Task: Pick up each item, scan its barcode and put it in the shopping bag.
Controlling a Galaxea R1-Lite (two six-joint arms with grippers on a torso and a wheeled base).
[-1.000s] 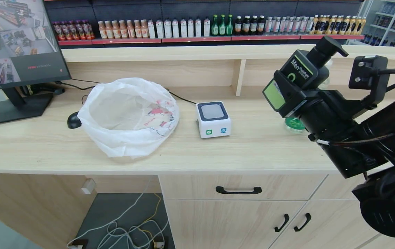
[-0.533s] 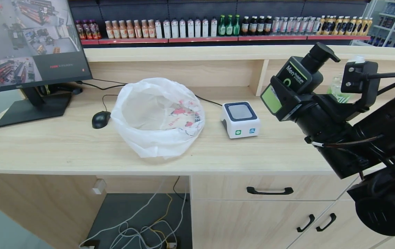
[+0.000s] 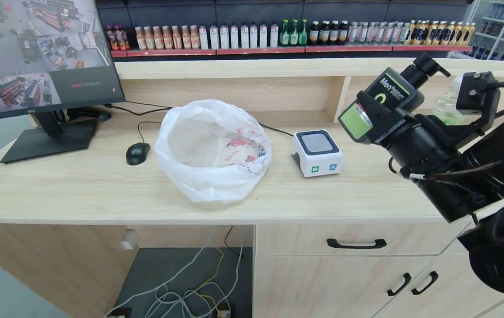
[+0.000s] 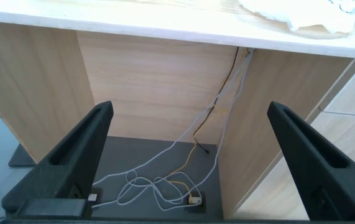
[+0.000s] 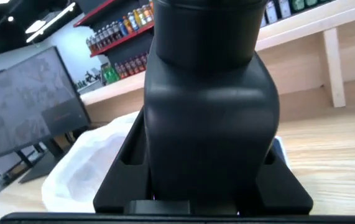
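My right gripper point(image 3: 377, 117) is shut on a black pump bottle point(image 3: 386, 95) with a green label, held in the air to the right of the white barcode scanner point(image 3: 316, 152). Up close in the right wrist view, the black pump bottle point(image 5: 208, 106) sits between the fingers point(image 5: 124, 180). The white shopping bag point(image 3: 214, 148) lies open on the counter left of the scanner. My left gripper point(image 4: 189, 162) is open, low in front of the counter, above the floor cables. A clear green-labelled bottle point(image 3: 448, 108) stands behind my right arm.
A monitor point(image 3: 35, 57) on a stand and a black mouse point(image 3: 138, 153) sit at the counter's left. A raised wooden shelf point(image 3: 252, 68) runs along the back, with drink shelves beyond. Drawers with black handles point(image 3: 356, 243) are below the counter.
The head camera has swung, shifting the whole scene rightward in the picture. The right gripper still holds the pump bottle, now slightly nearer the scanner's right side.
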